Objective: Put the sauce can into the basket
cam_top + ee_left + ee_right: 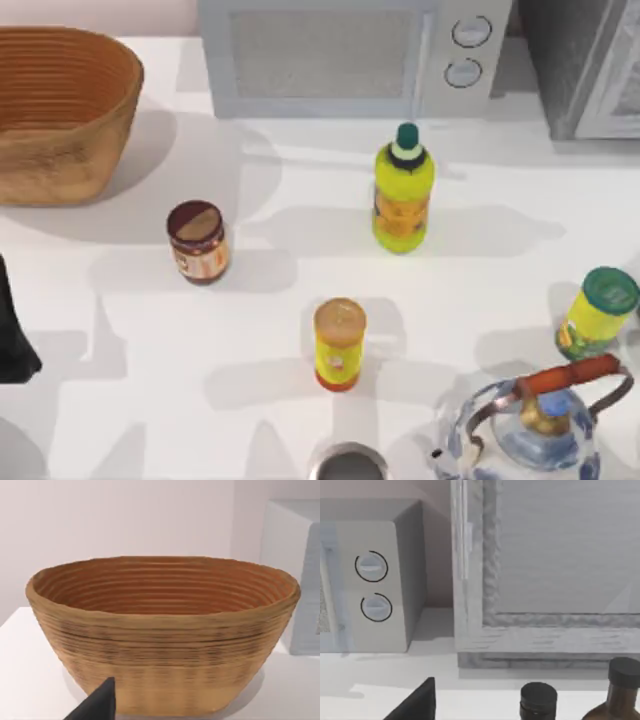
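**Inspector:** Report the position of the sauce can (pixel 197 241).

**Assistant:** It stands upright on the white worktop (pixel 130 400), left of centre in the top view, below and to the right of the basket (pixel 60 150) in the upper left corner. Can and basket are near but apart, with bare worktop between them. Nothing touches the can.

**Inspector:** The arms?

**Assistant:** The left arm shows as a dark shape at the left edge of the top view, lower than the can. Its wrist camera faces the basket, and a dark tip of the left end effector (pixel 97 705) shows at the bottom of that picture. Whether its fingers stand wide or narrow, I cannot tell. The right wrist camera faces the grey framed cabinet; a dark tip of the right end effector (pixel 417 705) shows there, state likewise undetermined. Neither holds anything that I can see.

**Inspector:** Handling assessment?

**Assistant:** My judgement only: the can is squat, rigid and probably moderately heavy for its size. Its smooth labelled wall may be slippery, so a firm grip across the middle of the body, below the tan top, seems soundest. Being short, it should not tip easily.

**Inspector:** Obstructions?

**Assistant:** The yellow can with the red base (pixel 340 345) stands lower right of it, well apart.
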